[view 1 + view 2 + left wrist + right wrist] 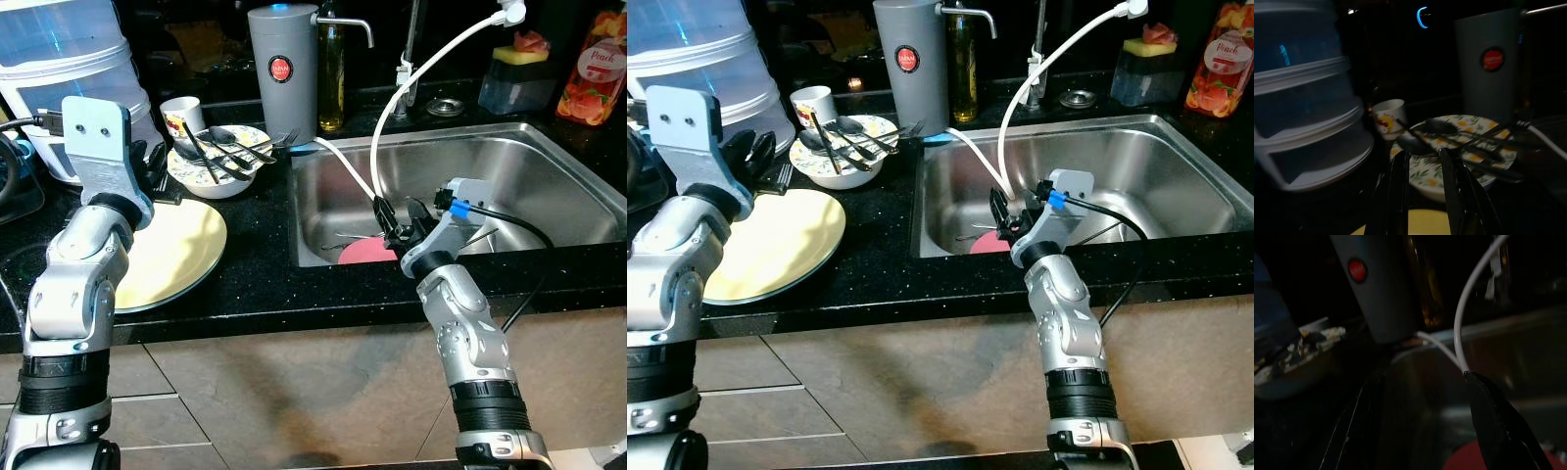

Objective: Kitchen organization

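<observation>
The right gripper (400, 217) reaches over the front rim of the stainless steel sink (549, 157), forearm raised, jaws spread wide beside the white hose (377, 147). The left gripper (1422, 196) hovers above the round yellow plate (181, 250) on the black counter (255, 279), fingers slightly parted, gripping nothing, pointing at the floral bowl (220, 162) loaded with dark spoons and forks (227, 147). A pink round dish (364, 252) lies in the sink.
</observation>
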